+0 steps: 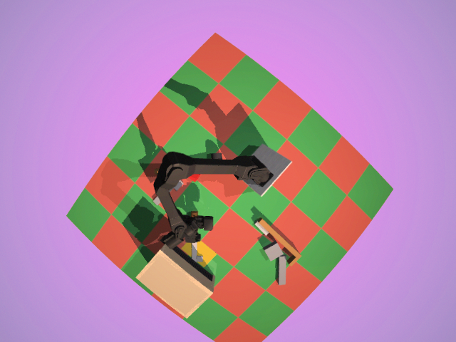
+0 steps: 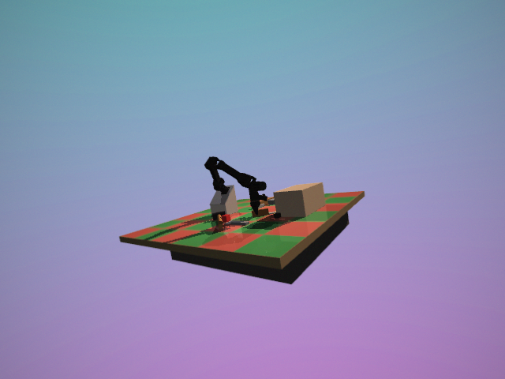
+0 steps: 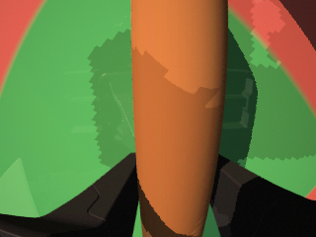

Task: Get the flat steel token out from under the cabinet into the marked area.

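Note:
My gripper [image 3: 172, 161] [image 2: 256, 211] is shut on the orange handle [image 3: 180, 109] [image 1: 194, 214] [image 2: 261, 212] of a tool, low over the table in front of the cabinet [image 1: 174, 283] [image 2: 289, 204]. The tool's grey shaft [image 1: 194, 251] reaches over the yellow marked area [image 1: 209, 251] toward the cabinet's dark vent slots [image 1: 193, 263]. A grey piece at the shaft's far end lies over the yellow; whether it is all tool is unclear. The token cannot be made out for certain. The wrist view shows neither the tool's far end nor the cabinet.
A long orange piece [image 1: 280, 238], a grey block [image 1: 273, 251] and a grey bar [image 1: 281, 271] lie right of the marked area. A red object [image 1: 194, 178] [image 2: 226, 217] and a light grey piece [image 1: 178, 184] lie near the arm. The arm stands on a grey sloped base [image 1: 278, 160] [image 2: 229, 202].

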Robot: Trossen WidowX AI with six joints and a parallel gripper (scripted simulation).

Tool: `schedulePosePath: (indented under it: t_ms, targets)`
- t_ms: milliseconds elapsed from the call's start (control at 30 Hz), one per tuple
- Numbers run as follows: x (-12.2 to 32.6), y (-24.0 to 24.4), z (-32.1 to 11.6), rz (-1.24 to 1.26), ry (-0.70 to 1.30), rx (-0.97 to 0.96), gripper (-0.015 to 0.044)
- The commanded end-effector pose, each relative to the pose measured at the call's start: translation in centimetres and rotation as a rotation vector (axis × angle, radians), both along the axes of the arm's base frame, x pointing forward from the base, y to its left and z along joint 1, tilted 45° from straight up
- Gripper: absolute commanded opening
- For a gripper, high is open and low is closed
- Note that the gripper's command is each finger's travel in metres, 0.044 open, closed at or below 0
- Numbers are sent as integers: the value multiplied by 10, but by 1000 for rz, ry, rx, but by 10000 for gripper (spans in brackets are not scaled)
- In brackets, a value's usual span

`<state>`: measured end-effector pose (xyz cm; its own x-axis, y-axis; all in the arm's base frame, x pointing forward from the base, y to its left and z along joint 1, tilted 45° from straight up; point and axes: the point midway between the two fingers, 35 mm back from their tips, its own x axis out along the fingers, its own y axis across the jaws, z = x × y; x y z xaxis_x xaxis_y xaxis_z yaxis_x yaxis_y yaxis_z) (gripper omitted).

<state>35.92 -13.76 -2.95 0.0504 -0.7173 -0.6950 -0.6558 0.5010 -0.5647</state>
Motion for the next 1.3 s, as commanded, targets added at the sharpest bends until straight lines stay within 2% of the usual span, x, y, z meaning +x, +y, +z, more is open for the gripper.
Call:
schedulePosePath:
  t_ms: [0,1267]
  targets:
    - [-3,2,-4,1,6,16,0]
    - [-28,-20,17,1,7,15,0]
